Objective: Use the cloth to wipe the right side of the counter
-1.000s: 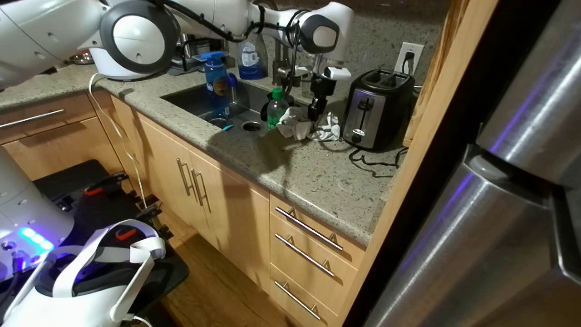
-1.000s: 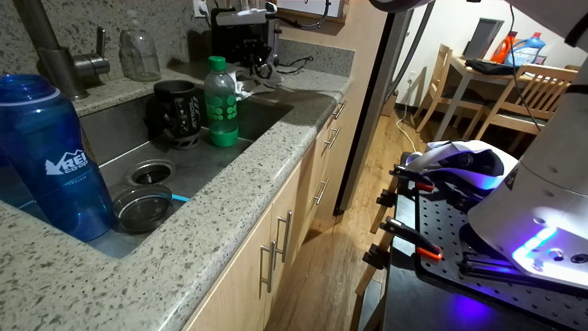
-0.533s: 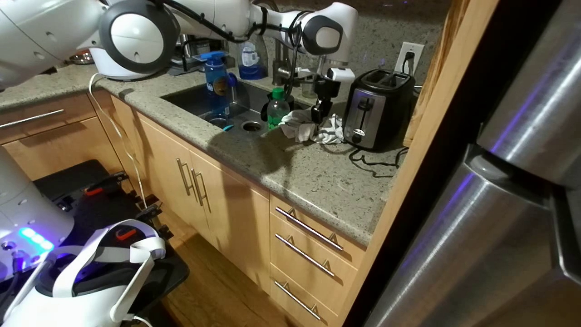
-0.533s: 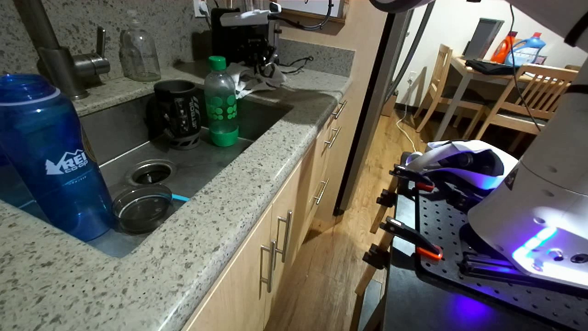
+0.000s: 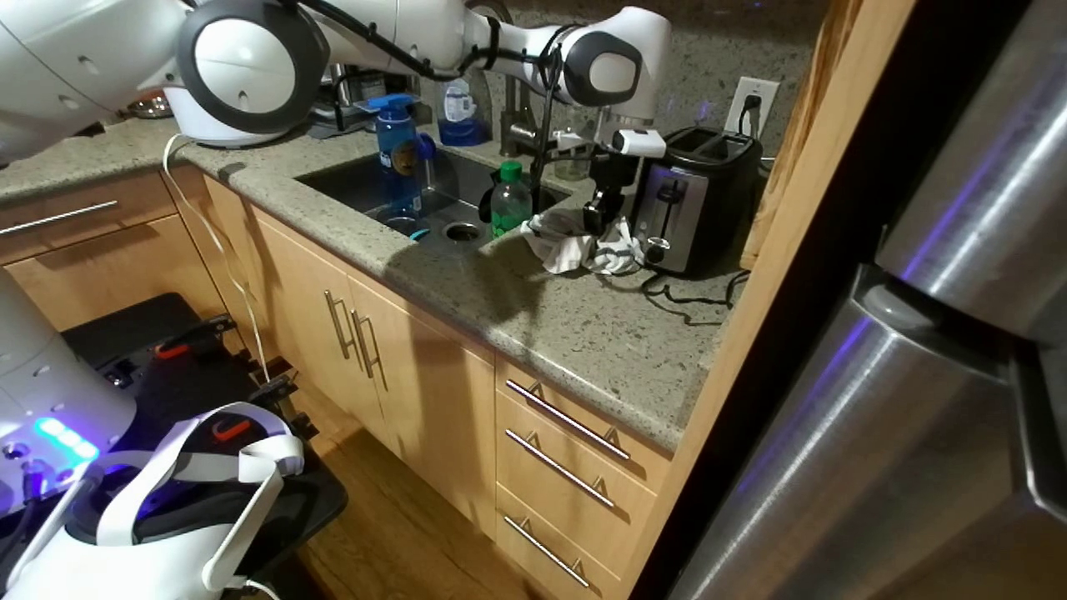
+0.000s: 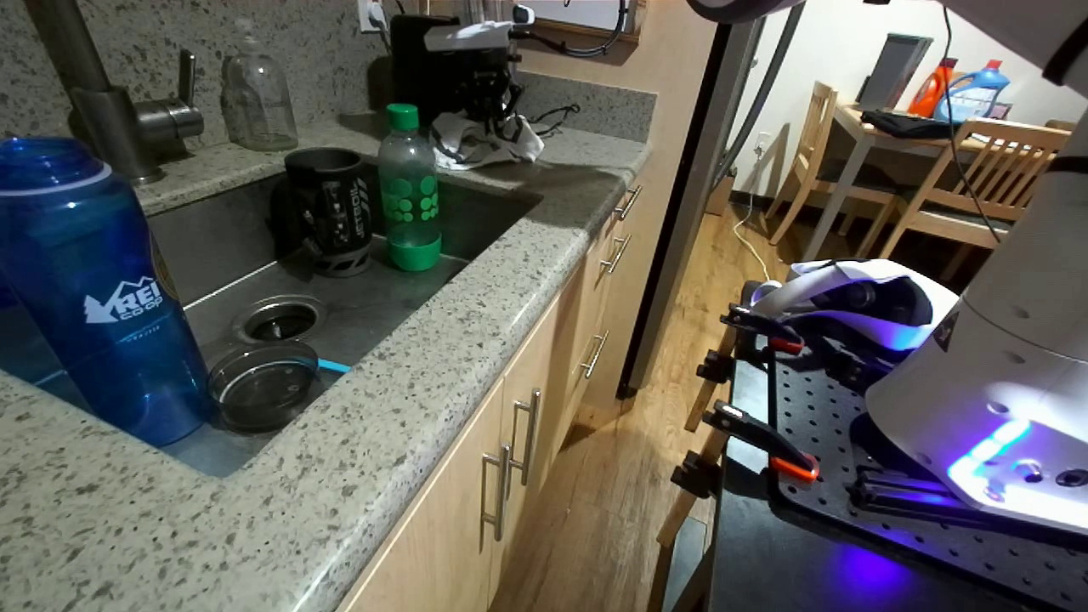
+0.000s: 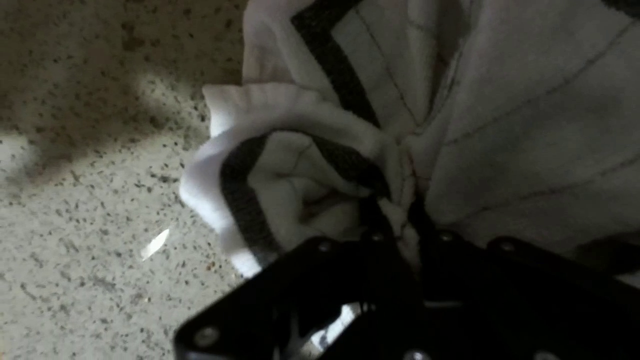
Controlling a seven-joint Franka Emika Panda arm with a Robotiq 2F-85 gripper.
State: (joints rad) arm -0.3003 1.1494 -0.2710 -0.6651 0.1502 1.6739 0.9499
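The Robotiq gripper [image 7: 397, 220] pinches the white, dark-striped cloth [image 5: 571, 250], which rests on the speckled granite counter [image 5: 608, 342] just beside the 2-slot toaster [image 5: 696, 196]. Wiping seems in hand; the next move probably calls for a low sweep past the toaster's front.

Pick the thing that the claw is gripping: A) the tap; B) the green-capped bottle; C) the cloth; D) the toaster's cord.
C: in the wrist view the claw pinches the cloth, whose folds bunch together between the jaws.
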